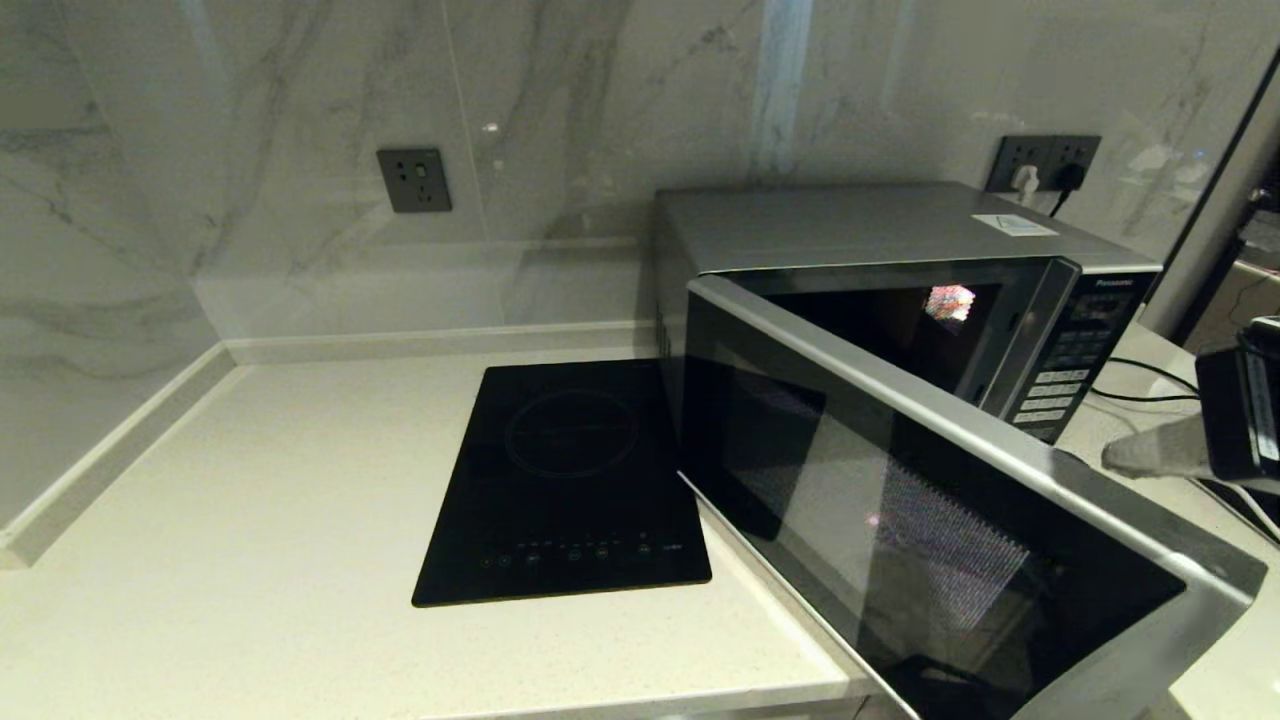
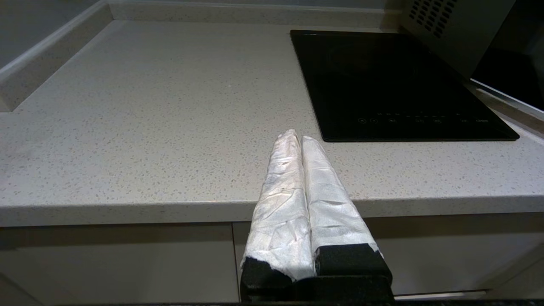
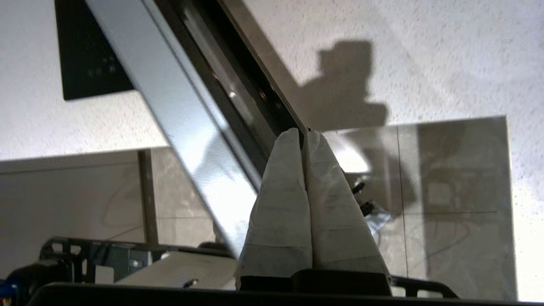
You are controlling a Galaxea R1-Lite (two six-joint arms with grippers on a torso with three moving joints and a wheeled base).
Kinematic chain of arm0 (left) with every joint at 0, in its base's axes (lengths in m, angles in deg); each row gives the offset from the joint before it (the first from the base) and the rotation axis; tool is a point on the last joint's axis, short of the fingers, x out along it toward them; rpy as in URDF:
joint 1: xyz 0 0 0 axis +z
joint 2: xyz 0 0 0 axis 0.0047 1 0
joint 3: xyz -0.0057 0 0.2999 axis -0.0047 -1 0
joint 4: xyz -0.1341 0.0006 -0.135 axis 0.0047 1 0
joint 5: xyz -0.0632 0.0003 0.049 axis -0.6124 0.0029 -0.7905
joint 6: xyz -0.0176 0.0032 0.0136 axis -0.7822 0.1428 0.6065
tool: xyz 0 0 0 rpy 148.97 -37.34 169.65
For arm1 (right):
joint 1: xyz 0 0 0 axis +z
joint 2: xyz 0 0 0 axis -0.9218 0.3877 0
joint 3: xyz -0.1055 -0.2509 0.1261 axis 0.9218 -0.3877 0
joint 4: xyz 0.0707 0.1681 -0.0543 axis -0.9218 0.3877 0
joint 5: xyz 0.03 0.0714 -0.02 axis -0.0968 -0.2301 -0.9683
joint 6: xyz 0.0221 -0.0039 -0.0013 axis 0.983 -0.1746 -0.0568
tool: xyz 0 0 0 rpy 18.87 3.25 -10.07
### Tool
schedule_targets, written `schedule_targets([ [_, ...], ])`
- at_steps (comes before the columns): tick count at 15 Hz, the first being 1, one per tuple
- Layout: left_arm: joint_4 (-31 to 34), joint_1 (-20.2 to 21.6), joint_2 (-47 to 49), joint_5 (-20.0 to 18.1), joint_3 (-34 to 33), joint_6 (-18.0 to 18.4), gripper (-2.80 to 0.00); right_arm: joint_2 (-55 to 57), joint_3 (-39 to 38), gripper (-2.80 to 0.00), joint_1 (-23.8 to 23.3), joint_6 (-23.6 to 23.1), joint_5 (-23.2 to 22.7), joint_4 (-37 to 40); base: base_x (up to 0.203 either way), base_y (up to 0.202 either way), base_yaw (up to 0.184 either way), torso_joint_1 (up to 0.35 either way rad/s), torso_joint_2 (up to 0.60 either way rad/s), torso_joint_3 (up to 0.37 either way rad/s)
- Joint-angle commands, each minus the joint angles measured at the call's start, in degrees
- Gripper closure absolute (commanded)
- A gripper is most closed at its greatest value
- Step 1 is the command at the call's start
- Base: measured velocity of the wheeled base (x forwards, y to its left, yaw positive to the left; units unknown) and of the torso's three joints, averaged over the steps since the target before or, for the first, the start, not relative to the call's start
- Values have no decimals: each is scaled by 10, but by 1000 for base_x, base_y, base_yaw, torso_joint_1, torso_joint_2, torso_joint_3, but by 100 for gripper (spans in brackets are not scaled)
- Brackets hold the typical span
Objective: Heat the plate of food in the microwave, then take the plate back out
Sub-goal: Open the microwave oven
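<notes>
Head view: microwave (image 1: pixel 900 270) door (image 1: pixel 930 520) ajar, right gripper (image 1: pixel 1125 455) beside it, jaws closed, empty.

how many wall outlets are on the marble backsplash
2. One dark outlet plate sits alone on the wall above the black cooktop's far left side. A wider outlet plate is behind the microwave's right rear corner, with plugs in it. Others may be hidden behind the microwave.

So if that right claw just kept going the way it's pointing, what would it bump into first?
Most likely the open microwave door. In the right wrist view the right gripper, fingers shut together, has its tips right at the door's edge. Whether they already touch it is hard to tell; depth is unclear.
</notes>
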Motion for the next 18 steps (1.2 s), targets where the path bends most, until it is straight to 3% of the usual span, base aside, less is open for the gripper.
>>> schedule_targets([
  [1,0,0,1,0,0,-1,0,-5,-21,0,24,11,0,4,0,0,0,0,0,0],
  [7,0,0,1,0,0,-1,0,-6,-39,0,120,68,-1,3,0,0,0,0,0,0],
  [13,0,0,1,0,0,-1,0,-6,-37,0,153,79,-2,1,0,0,0,0,0,0],
  [18,0,0,1,0,0,-1,0,-1,-29,0,216,88,-3,-13,0,0,0,0,0,0],
])
